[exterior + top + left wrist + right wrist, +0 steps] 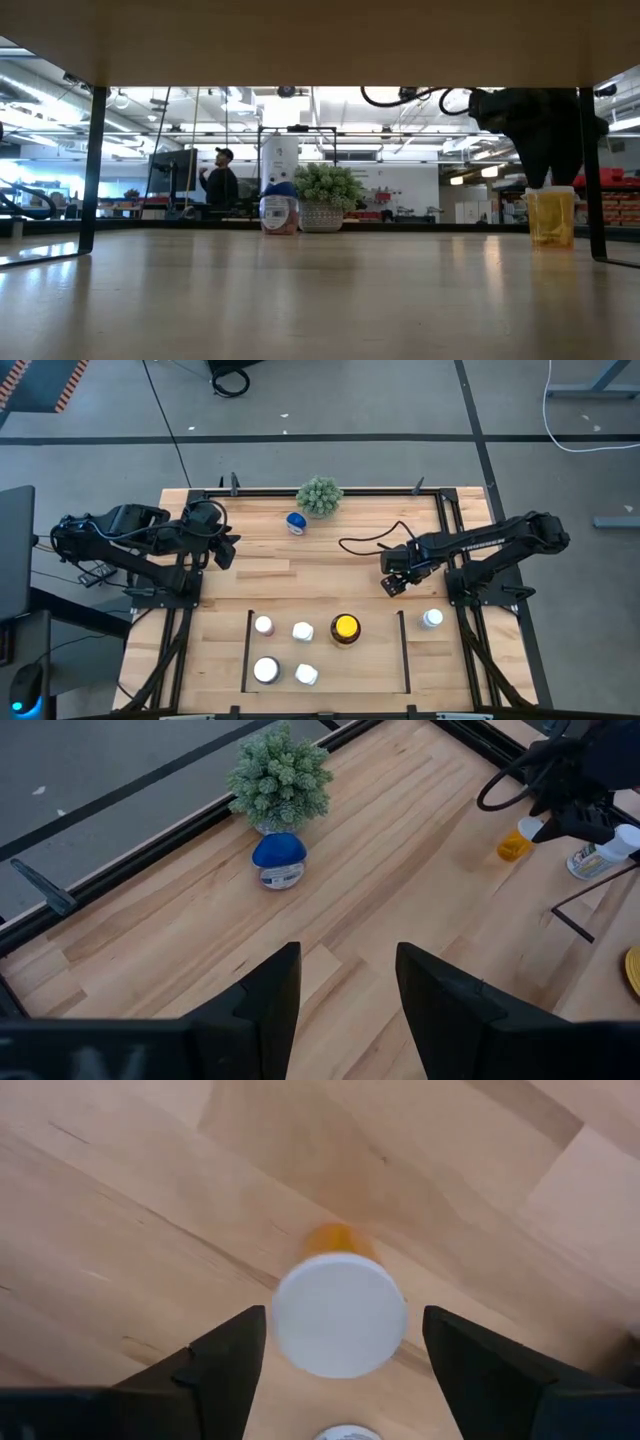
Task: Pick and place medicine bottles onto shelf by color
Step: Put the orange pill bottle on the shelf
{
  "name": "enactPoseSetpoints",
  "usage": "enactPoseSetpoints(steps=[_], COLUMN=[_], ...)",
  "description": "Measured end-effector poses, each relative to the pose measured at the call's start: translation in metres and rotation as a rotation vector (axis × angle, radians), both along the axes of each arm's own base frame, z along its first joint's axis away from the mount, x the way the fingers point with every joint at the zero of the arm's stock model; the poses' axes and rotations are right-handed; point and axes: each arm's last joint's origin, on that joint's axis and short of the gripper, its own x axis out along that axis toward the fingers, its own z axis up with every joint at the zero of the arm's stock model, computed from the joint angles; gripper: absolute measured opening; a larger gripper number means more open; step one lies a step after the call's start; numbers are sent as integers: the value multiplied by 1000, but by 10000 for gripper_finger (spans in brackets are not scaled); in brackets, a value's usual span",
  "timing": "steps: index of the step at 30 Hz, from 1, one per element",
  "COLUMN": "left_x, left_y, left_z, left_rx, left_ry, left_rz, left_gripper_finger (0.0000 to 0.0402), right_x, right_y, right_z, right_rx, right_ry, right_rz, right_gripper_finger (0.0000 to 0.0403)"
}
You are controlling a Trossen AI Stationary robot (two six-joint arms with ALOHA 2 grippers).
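Note:
A small orange bottle with a white cap stands on the wood between the open fingers of my right gripper, which hovers over it pointing down; the fingers stand clear of the cap on both sides. The bottle shows upright in the low view. The shelf bay holds several bottles, among them the amber one with the yellow cap. A blue bottle stands by the plant. My left gripper is open and empty near the table's left edge.
A green spiky plant ball stands at the far edge, beside the blue bottle. One white-capped bottle stands just right of the shelf's right strip. A black cable loops over the wood near my right gripper. A person shows in the room behind.

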Motion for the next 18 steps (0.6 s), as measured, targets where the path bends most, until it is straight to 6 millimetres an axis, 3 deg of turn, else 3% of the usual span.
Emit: enactPoseSetpoints(steps=[18], left_x=[0], left_y=[0], left_z=[0], left_rx=[0], left_ry=[1], left_rz=[0], left_gripper_finger=[172], right_x=[1], right_y=[0], right_z=[-4], right_rx=[5], right_ry=[-24], right_rz=[-29], right_gripper_finger=[277])
